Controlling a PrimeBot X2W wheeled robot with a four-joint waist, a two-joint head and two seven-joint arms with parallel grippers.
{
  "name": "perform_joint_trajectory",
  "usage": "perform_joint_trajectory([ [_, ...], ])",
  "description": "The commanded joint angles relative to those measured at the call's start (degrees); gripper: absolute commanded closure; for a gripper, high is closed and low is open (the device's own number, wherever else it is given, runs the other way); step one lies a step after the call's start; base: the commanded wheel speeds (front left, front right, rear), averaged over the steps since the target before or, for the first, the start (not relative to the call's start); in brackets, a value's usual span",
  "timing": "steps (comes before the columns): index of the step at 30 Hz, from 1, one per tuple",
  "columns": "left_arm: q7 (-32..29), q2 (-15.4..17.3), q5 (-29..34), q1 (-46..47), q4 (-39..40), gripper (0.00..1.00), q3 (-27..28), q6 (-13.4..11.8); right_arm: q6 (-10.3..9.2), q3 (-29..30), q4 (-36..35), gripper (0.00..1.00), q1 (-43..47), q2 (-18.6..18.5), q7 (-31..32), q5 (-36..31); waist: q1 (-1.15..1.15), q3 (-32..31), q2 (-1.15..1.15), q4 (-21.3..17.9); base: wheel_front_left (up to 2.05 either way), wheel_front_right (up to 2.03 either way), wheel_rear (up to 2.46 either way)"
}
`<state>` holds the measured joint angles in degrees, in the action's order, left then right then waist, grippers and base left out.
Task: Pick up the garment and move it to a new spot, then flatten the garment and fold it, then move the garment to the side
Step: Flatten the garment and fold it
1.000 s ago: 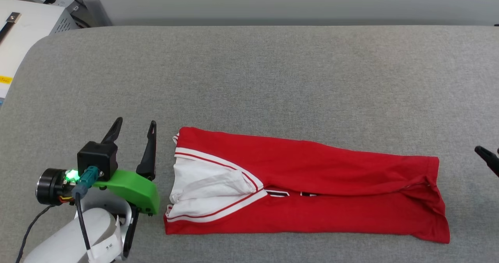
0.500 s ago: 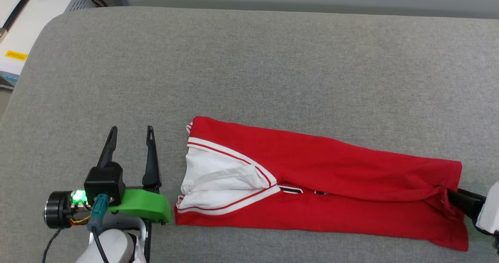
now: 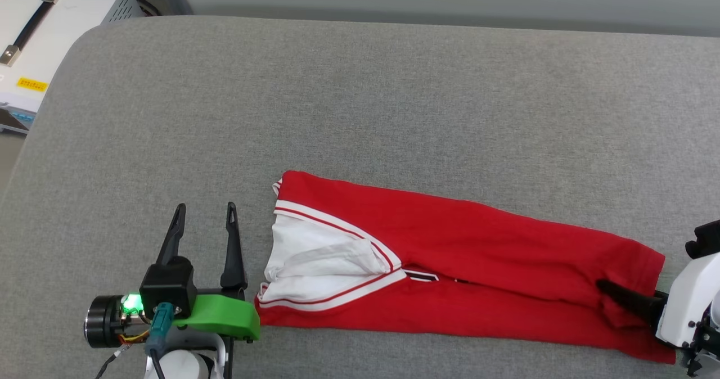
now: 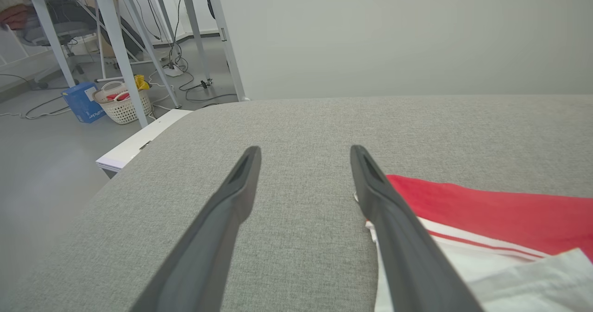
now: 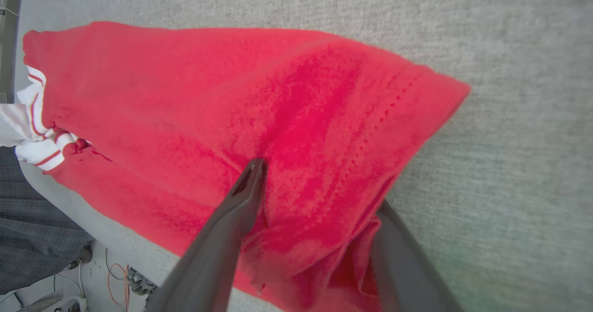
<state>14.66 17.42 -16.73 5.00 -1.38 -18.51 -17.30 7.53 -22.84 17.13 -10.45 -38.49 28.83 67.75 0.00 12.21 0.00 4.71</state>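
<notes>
The garment [image 3: 461, 266], a red shirt with white sleeves and striped trim, lies folded into a long band on the grey padded table [image 3: 360, 86]. My left gripper [image 3: 206, 206] stands open just left of the sleeve end, apart from the cloth; in the left wrist view the left gripper [image 4: 304, 150] has bare table between its fingers and the garment [image 4: 486, 205] lies beside the right finger. My right gripper [image 3: 610, 289] is at the garment's right hem end. In the right wrist view the right gripper [image 5: 315, 177] is open, one finger on top of the garment [image 5: 185, 94], the other under a bunched fold.
A white equipment box [image 3: 50, 25] stands beyond the table's rounded far-left corner. In the left wrist view, a basket [image 4: 121, 106], a blue box [image 4: 83, 101] and metal legs stand on the floor past that edge. Open table stretches behind the garment.
The head camera has shifted. My right gripper has come in from the right edge onto the garment's hem end, straddling a fold. The left gripper stays open beside the sleeves.
</notes>
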Motion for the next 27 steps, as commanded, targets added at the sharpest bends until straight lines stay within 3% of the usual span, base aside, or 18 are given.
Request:
perform_joint_trajectory([
  [1,0.33,-0.89,1.08,-1.06,-0.38,0.0,0.99,1.04,-0.04,-1.78,1.09,1.0,1.25,1.35,0.1,0.69,0.0,-0.42,0.0,-0.28,0.0,0.0,0.0],
  [7,0.33,-3.33,4.75,-2.25,-1.54,0.0,4.06,4.99,-0.04,-0.75,2.8,1.0,0.22,-1.01,-2.61,0.58,0.0,-2.0,0.0,-0.77,0.0,0.0,0.0],
  [16,0.34,-5.7,8.41,-3.58,-2.95,0.0,6.77,8.59,-0.04,1.25,7.72,1.0,-2.38,-8.39,-5.01,-3.7,0.0,-4.06,0.0,-0.97,0.0,0.0,0.0],
  [22,0.34,-6.76,9.71,-4.58,-3.21,0.0,8.18,10.3,-0.04,1.49,9.15,1.0,-3.01,-9.64,-3.05,-3.24,0.0,-5.5,0.0,-1.0,0.0,0.0,0.0],
  [27,0.34,-7.57,10.26,-5.64,-3.09,0.0,9.74,11.14,-0.04,0.55,2.47,1.0,-2.62,-8.87,-0.71,-1.79,0.0,-6.26,0.0,-1.37,0.0,0.0,0.0],
])
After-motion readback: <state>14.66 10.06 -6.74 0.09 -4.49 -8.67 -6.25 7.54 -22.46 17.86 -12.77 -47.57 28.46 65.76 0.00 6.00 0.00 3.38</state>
